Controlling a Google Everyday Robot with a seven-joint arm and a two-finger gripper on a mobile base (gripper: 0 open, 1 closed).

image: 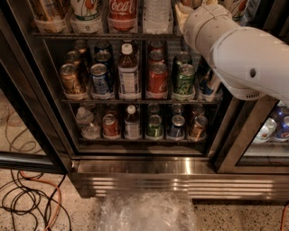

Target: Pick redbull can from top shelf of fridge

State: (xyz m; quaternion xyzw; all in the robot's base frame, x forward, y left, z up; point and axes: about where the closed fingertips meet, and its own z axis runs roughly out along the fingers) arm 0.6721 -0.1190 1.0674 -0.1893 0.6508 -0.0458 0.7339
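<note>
The fridge (149,167) stands open in front of me. Its top shelf (90,34) runs along the top of the view and carries tall cans (86,11), a red-labelled cola bottle (123,11) and a clear water bottle (157,13). My white arm (244,58) reaches in from the right to the right end of that shelf. The gripper (183,10) is at the top edge, mostly cut off. No redbull can shows on the top shelf; the arm covers that part. A blue and silver can (208,85) sits on the rack below, half behind the arm.
Two lower wire racks hold short cans and small bottles (128,74). The glass door (27,117) is swung open at the left. Cables (27,198) lie on the floor at the left and crumpled clear plastic (144,212) lies before the base. Another cooler compartment (271,131) is at the right.
</note>
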